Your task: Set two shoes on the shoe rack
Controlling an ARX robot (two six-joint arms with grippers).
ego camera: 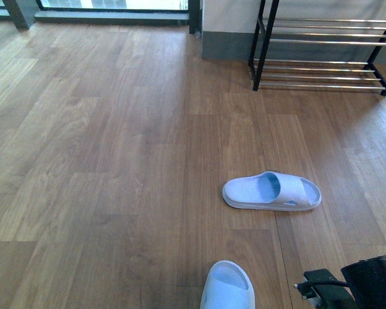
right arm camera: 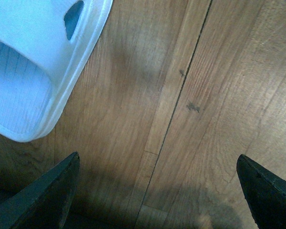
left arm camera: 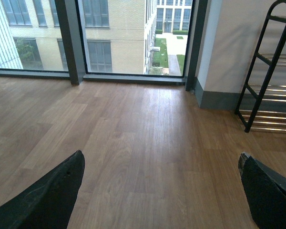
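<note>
Two pale blue slides lie on the wooden floor: one slide (ego camera: pixel 271 191) lies sideways in the middle right, and the other slide (ego camera: pixel 227 288) is cut off by the near edge. The shoe rack (ego camera: pixel 321 45), black frame with chrome bars, stands against the wall at the far right with nothing on the bars that show. My right gripper (right arm camera: pixel 157 191) is open just above bare floor, with a slide (right arm camera: pixel 33 62) off to one side and apart from its fingers (right arm camera: pixel 47 195). My left gripper (left arm camera: pixel 159 191) is open over bare floor, and the rack (left arm camera: pixel 269 71) stands ahead of it.
A dark part of my right arm (ego camera: pixel 373 280) shows in the near right corner. A grey skirting and wall (ego camera: pixel 225 38) run behind the rack. Floor-to-ceiling windows (left arm camera: pixel 119 33) with dark frames line the far side.
</note>
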